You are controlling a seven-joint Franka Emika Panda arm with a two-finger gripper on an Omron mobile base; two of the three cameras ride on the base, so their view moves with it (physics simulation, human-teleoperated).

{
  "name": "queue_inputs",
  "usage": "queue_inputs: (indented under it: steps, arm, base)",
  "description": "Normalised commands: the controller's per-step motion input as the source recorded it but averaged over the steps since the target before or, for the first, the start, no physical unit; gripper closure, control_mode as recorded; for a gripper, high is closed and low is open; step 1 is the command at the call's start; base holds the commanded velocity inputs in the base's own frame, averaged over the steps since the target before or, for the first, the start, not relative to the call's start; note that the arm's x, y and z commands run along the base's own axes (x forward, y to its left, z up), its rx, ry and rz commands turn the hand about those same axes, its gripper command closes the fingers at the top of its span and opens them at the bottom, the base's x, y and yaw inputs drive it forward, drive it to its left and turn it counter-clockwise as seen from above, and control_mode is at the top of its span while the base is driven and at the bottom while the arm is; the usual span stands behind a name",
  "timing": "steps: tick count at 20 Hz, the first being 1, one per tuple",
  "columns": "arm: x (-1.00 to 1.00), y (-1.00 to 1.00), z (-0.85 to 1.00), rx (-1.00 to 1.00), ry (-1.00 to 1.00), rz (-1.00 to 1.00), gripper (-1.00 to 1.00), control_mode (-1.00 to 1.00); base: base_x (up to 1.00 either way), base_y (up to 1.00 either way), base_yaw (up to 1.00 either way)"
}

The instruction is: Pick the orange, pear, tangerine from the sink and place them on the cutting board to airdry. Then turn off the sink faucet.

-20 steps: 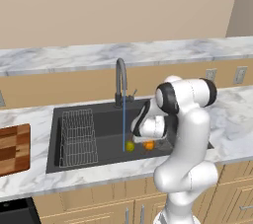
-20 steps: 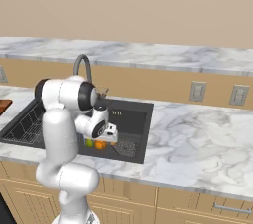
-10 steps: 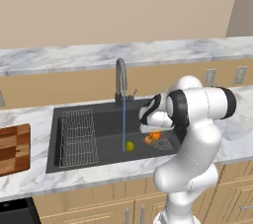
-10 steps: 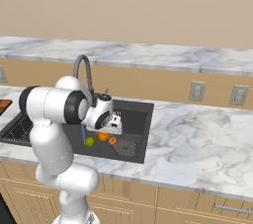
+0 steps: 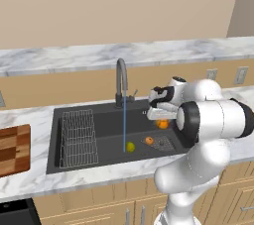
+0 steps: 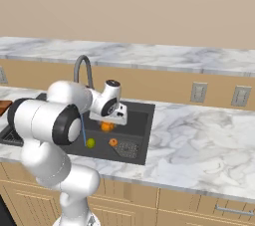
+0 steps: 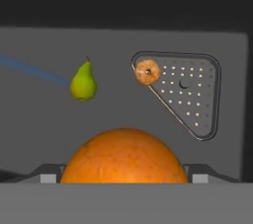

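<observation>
Judging by how things lie, the task has barely started: the marble counter (image 5: pixel 30 115) carries the cutting board (image 5: pixel 14 148) at its far left, bare of fruit, well apart from the sink (image 5: pixel 99 142), where the pear and tangerine sit. Water runs from the sink faucet (image 5: pixel 120 78) in a thin stream, so that step is left too. Over the basin's right part hangs the gripper (image 5: pixel 159 113), its fingers holding the lifted orange (image 7: pixel 123 156) between them in the hand view. On the basin floor, the pear (image 7: pixel 83 82) lies where the stream lands, and the small tangerine (image 7: pixel 147 72) rests at a corner of the drain grate (image 7: pixel 190 94). Three carries and the tap remain
</observation>
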Motion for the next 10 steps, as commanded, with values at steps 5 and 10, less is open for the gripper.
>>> queue_inputs:
  steps: [5,10]
  arm:
    - [0.0,-0.04,0.77,0.08,0.05,0.04,1.0,-1.0]
    - [-0.25,0.0,0.54,0.01,0.06,0.09,1.0,-1.0]
  base:
    - [0.0,0.0,0.0]
    - [0.0,0.0,0.0]
